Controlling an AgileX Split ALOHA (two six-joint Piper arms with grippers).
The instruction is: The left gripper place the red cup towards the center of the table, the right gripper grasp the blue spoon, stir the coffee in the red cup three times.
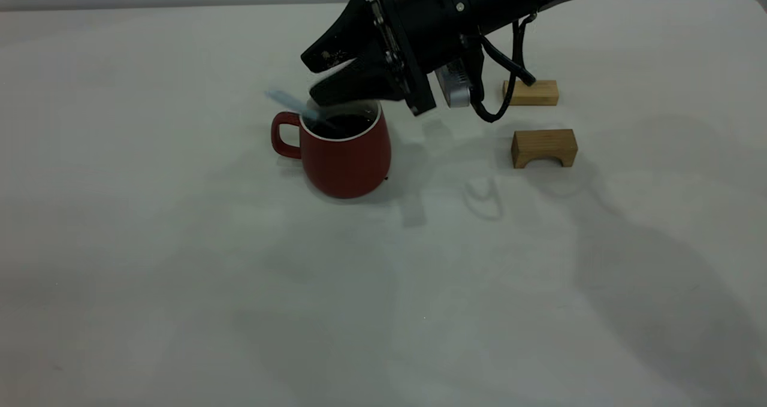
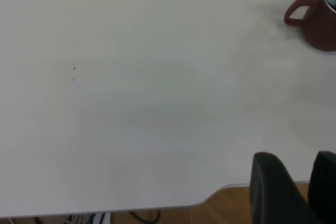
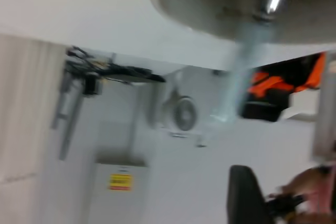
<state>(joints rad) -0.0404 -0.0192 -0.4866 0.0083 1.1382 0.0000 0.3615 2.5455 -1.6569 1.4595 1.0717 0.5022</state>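
My right gripper [image 1: 326, 77] hangs tilted just above the far rim of the red cup [image 1: 346, 155], fingers opening near the blue spoon [image 1: 293, 104]. The spoon's pale handle sticks out over the cup's handle side, blurred; its lower end dips into the coffee [image 1: 343, 125]. The coffee is dark and sits well below the white rim. The cup stands upright on the table [image 1: 180, 263], roughly mid-table, loop handle toward the exterior view's left. Two wooden blocks [image 1: 543, 147] lie close together, to the right of the cup. My left gripper [image 2: 294, 192] is parked over the table's near edge, far from the cup [image 2: 315, 19], fingers apart and holding nothing.
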